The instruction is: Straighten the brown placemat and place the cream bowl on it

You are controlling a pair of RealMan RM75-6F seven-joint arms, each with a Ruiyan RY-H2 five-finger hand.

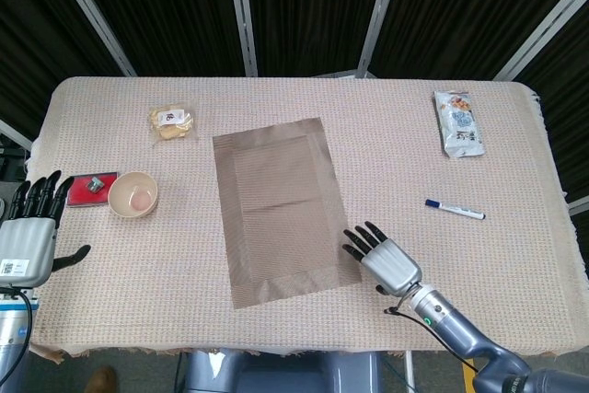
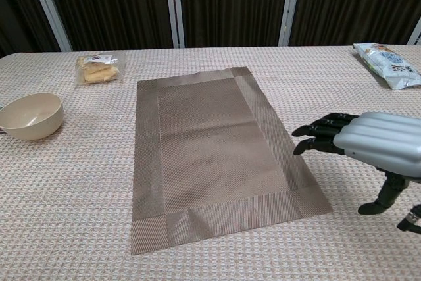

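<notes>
While the brown placemat lies skewed at counter centre, the right hand, fingers spread and holding nothing, hovers at its 4 o'clock corner; contact is uncertain. Careless dragging could bunch the weave. The cream bowl sits at 9 o'clock near the idle, spread-fingered left hand.

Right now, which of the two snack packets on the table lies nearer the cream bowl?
The clear packet of biscuits, just behind the cream bowl on the left. The white printed snack bag lies across the table, near the right edge.
</notes>
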